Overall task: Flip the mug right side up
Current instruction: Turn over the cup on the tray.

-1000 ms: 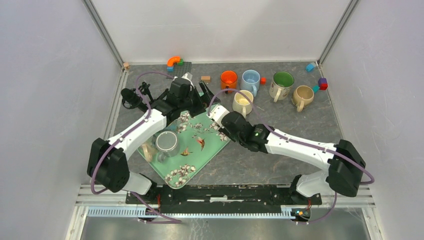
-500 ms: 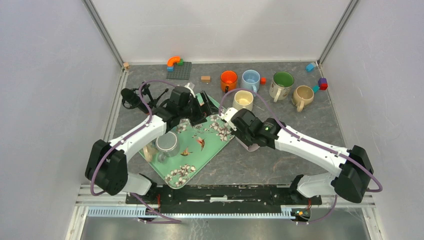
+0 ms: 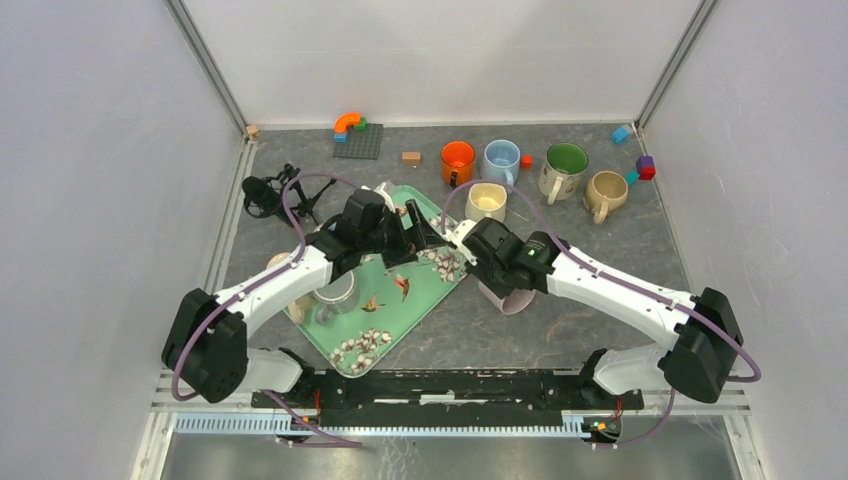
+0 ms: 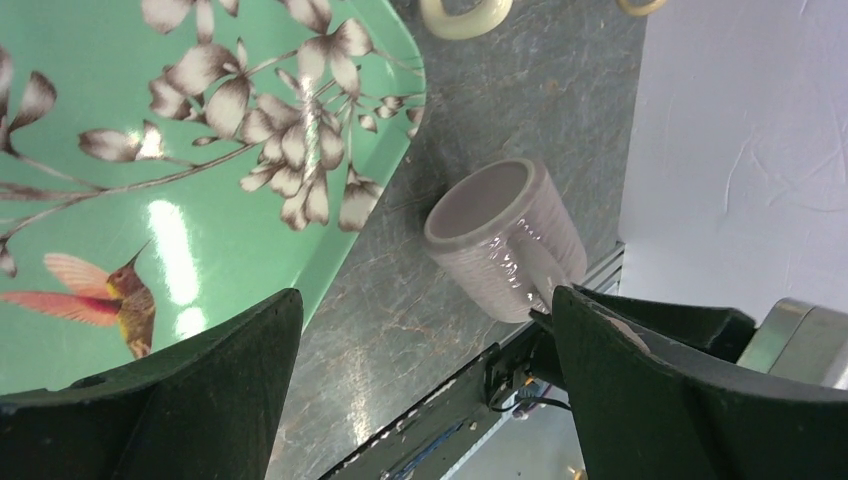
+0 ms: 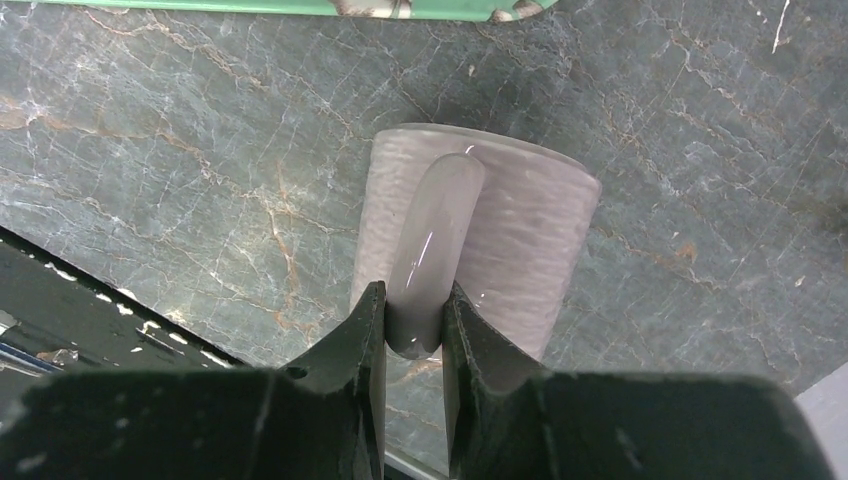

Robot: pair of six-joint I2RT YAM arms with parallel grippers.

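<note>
1. Right wrist view: my right fingers (image 5: 358, 345) clamp the handle (image 5: 436, 235) of the mug (image 5: 525, 245), which lies on its side over the tabletop (image 5: 180, 150), just beside the tray (image 4: 200, 140).
2. I judge it glazed ceramic: stiff, weighty, slippery and chippable, so the handle is the surest hold.
3. My left fingers (image 4: 190, 400) gape, empty.

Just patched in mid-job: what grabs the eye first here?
The right gripper clamped on the handle of the pale grey ribbed mug, which is tilted just beside the green floral tray. Behind, five colourful mugs stand upright along the far side.
</note>
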